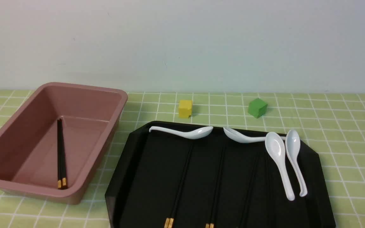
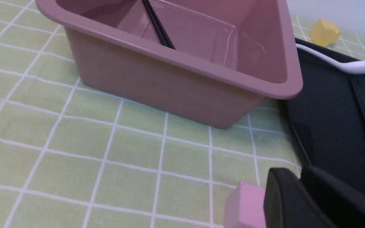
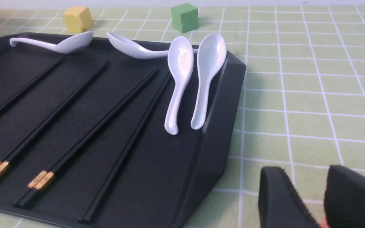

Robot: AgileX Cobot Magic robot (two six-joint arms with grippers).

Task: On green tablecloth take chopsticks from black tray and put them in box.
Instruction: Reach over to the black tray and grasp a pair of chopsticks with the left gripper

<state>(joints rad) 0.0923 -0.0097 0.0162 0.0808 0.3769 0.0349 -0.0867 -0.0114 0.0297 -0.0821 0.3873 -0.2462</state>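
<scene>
The pink box [image 1: 84, 87] stands at the left on the green tablecloth [image 1: 344, 126] and holds one pair of chopsticks [image 1: 60, 155], also seen in the left wrist view [image 2: 158, 28]. The black tray [image 1: 144, 177] lies to its right with several pairs of black chopsticks [image 1: 182, 177] side by side; they show in the right wrist view [image 3: 84, 138]. Neither gripper shows in the front view. My left gripper [image 2: 299, 172] is slightly open and empty, above the cloth near the tray's left edge [image 2: 328, 110]. My right gripper [image 3: 306, 177] is open and empty over cloth right of the tray [image 3: 214, 133].
Several white spoons [image 1: 279, 158] lie along the tray's far and right sides. A yellow cube [image 1: 185, 108] and a green cube [image 1: 257, 107] sit behind the tray. A pink block [image 2: 246, 205] shows beside my left fingers. A wall stands behind the table.
</scene>
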